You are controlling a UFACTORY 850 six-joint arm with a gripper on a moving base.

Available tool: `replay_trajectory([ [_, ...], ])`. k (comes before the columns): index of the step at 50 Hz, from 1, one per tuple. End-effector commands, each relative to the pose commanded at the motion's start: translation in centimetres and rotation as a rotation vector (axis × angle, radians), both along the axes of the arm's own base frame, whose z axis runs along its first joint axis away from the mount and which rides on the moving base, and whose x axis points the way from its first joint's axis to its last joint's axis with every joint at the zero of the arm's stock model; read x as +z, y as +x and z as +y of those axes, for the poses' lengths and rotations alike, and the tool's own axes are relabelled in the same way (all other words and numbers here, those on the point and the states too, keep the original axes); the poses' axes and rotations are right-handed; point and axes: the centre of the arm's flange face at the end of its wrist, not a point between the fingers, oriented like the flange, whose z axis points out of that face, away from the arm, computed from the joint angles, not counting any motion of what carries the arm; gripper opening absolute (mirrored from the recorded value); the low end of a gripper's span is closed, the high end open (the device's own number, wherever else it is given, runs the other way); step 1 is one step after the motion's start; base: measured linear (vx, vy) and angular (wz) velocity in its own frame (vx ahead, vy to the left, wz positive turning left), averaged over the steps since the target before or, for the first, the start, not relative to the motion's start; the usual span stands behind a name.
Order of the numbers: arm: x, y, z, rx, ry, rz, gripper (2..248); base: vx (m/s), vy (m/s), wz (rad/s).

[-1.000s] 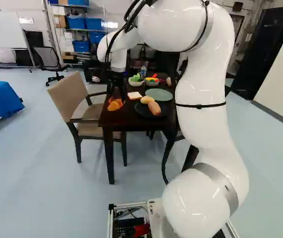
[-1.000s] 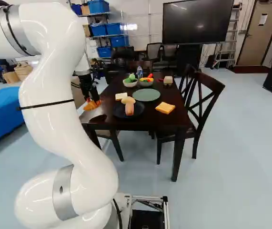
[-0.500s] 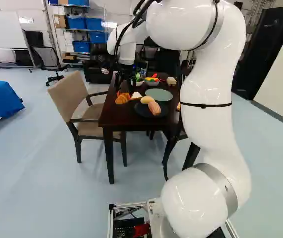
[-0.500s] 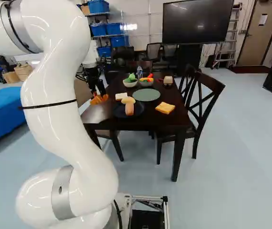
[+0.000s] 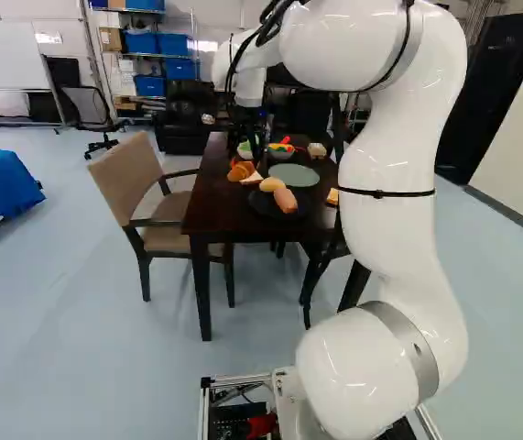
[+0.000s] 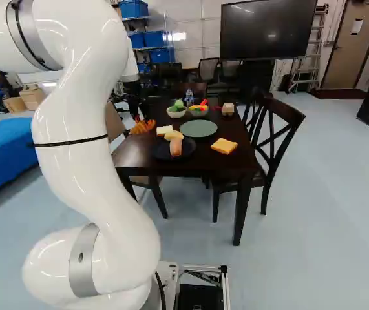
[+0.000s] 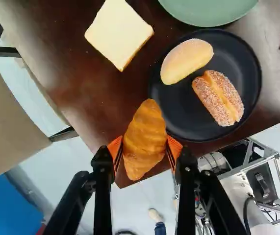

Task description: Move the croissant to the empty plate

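While we hold the croissant (image 7: pixel 144 132), its plate lies rightward

Where our white arm (image 6: pixel 68 116) fills the left of the right base view, the dark table (image 6: pixel 200 166) spans the middle. The empty green plate (image 6: pixel 198 128) sits near that view's centre, just above the black plate (image 6: pixel 159 150). In both base views our gripper (image 7: pixel 144 147) is left of the green plate; the wrist view puts that plate ahead of the fingers, past the black one. Off the black plate's side lies a white bread slice (image 7: pixel 119 33). The croissant is pinched across its width, orange pads (image 7: pixel 116 148) against both flanks; it is held well above the wood. Its long axis runs forward, leaning slightly towards the plates. We judge the carry mainly a rightward sweep in the base views, high enough to clear the bread slice and the pale bun (image 7: pixel 186 58), with little wrist turn needed before lowering.
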Motion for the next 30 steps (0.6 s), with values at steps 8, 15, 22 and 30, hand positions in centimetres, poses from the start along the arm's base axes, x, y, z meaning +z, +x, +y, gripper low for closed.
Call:
replay_trajectory([
  [8, 1.2, 0.5, -1.3, -0.018, -0.007, -0.003, 139, 0.000, 0.000, 0.000],
  [15, 2.3, 1.0, -2.4, -0.037, -0.010, -0.003, 139, 0.000, 0.000, 0.000],
  [22, 3.0, 1.5, -3.5, -0.055, -0.010, -0.001, 139, 0.000, 0.000, 0.000],
  [30, 2.9, 2.7, -4.5, -0.074, -0.010, -0.004, 139, 0.000, 0.000, 0.000],
])
